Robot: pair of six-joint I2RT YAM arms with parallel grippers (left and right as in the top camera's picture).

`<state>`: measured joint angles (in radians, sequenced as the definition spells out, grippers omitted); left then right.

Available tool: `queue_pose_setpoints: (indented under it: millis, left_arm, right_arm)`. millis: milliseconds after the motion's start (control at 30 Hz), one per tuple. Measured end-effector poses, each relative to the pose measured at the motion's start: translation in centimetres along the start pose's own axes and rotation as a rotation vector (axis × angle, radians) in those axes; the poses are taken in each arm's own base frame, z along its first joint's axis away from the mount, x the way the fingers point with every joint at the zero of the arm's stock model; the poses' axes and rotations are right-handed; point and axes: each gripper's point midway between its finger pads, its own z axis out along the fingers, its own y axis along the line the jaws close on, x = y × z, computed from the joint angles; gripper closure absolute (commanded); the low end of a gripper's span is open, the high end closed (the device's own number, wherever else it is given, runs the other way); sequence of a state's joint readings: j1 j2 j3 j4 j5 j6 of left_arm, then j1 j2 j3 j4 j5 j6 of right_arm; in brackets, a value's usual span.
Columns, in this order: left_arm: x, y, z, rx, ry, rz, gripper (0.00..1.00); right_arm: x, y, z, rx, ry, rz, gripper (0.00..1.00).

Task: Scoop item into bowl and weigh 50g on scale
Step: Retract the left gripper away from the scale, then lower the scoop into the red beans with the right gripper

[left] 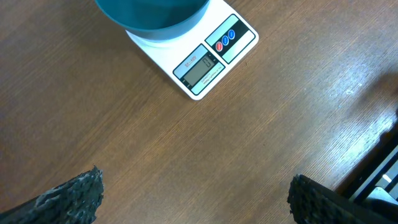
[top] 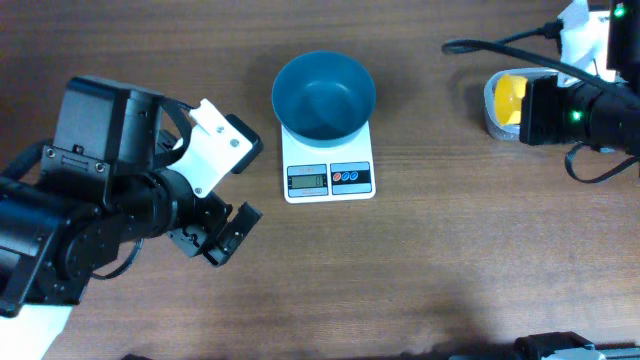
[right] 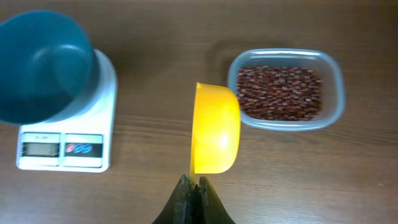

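Note:
The teal-blue bowl (top: 323, 95) stands on the white scale (top: 329, 183) at the table's middle back; its inside looks empty. Both also show in the left wrist view, bowl (left: 152, 15) and scale (left: 205, 62), and in the right wrist view, bowl (right: 40, 65) and scale (right: 62, 146). Red-brown beans (right: 280, 92) fill a clear tub (right: 333, 93) at the right. My right gripper (right: 196, 186) is shut on the handle of a yellow scoop (right: 214, 127), held on edge left of the tub. My left gripper (left: 196, 199) is open and empty over bare wood, left of the scale in front.
In the overhead view the right arm (top: 590, 110) covers most of the tub, and the yellow scoop (top: 509, 97) shows beside it. Black cables (top: 500, 42) run along the back right. The left arm (top: 110, 200) fills the left side of the table.

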<state>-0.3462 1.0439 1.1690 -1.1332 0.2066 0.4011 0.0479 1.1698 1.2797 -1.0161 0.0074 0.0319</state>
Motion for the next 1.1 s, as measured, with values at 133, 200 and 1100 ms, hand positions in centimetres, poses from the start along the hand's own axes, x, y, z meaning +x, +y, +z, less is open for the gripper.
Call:
queue_pose_setpoints:
  millis: [133, 200, 1100]
  left_arm:
    - [0.0, 0.0, 0.0, 0.0, 0.0, 0.0, 0.01]
    - [0.0, 0.0, 0.0, 0.0, 0.0, 0.0, 0.01]
    - [0.0, 0.0, 0.0, 0.0, 0.0, 0.0, 0.01]
  right_arm:
    - [-1.4, -2.2, -0.2, 0.132, -0.053, -0.063, 0.96]
    - [-1.4, -3.9, -0.3, 0.178, -0.052, -0.068, 0.96]
    - [0.0, -11.0, 13.4, 0.327, 0.224, -0.172, 0.96]
